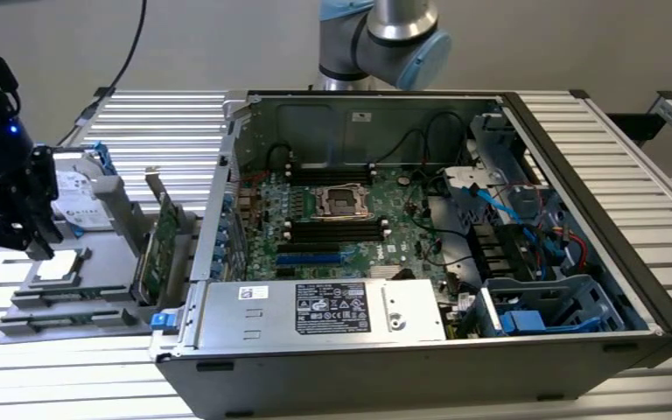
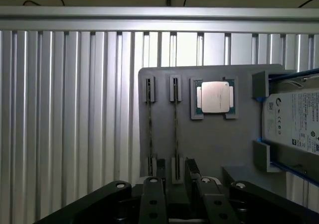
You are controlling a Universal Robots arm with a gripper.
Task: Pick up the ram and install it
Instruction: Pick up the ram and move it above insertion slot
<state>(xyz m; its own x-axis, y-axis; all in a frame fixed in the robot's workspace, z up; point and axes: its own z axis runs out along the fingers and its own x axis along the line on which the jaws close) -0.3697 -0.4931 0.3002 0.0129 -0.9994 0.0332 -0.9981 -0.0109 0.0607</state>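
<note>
On gray tray [image 2: 209,144] atop table [image 2: 70,109], spotted ram [image 2: 175,124] standing on edge in its slot. Noted claw [image 2: 175,167] spread apart, in the air above ram; no contact. Logged second stick [image 2: 149,124] just beside.

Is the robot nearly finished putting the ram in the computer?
Not yet. Nothing looks done: the ram and its neighbour stick both stand in the grey tray. In hand: the gripper is open at the tray, with its fingers still in the air above the ram, not gripping it. Left: lifting the ram and seating it in the motherboard's black slots, which look empty.
</note>
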